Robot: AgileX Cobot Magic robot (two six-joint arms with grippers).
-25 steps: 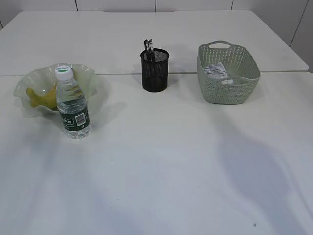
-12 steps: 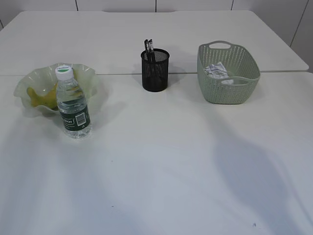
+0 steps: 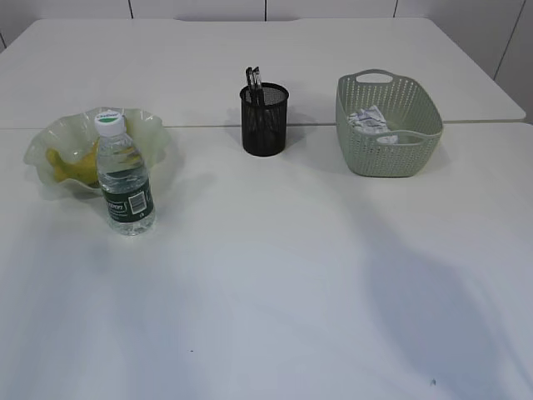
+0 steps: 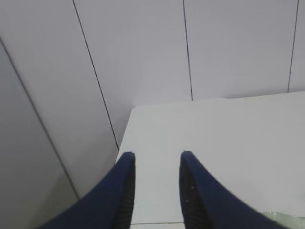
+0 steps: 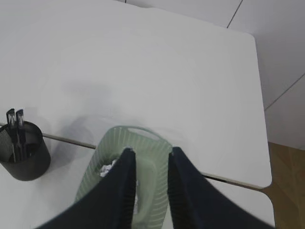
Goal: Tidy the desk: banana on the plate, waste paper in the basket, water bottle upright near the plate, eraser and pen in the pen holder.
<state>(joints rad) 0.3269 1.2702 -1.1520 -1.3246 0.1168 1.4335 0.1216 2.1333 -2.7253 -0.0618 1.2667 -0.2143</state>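
Observation:
A yellow banana [image 3: 73, 167] lies in the wavy translucent plate [image 3: 154, 133] at the left. The water bottle [image 3: 124, 177] stands upright just in front of the plate. A black mesh pen holder [image 3: 264, 119] holds two pens [image 3: 253, 81]; the eraser is not visible. Crumpled waste paper [image 3: 369, 122] lies in the pale green basket [image 3: 389, 125]. Neither arm shows in the exterior view. My left gripper [image 4: 157, 156] is open, empty, high up and pointing toward the far table edge. My right gripper [image 5: 150, 152] hovers open and empty high in front of the basket [image 5: 158, 156], with the pen holder [image 5: 24, 151] to its left.
The white table [image 3: 275, 275] is made of two tops with a seam running behind the plate, holder and basket. Its far left corner [image 4: 138, 112] meets a panelled wall. A strip of wooden floor [image 5: 286, 186] shows past the right table edge.
Nothing on the table has moved. The soft shadows on the near tabletop have drifted toward the front right.

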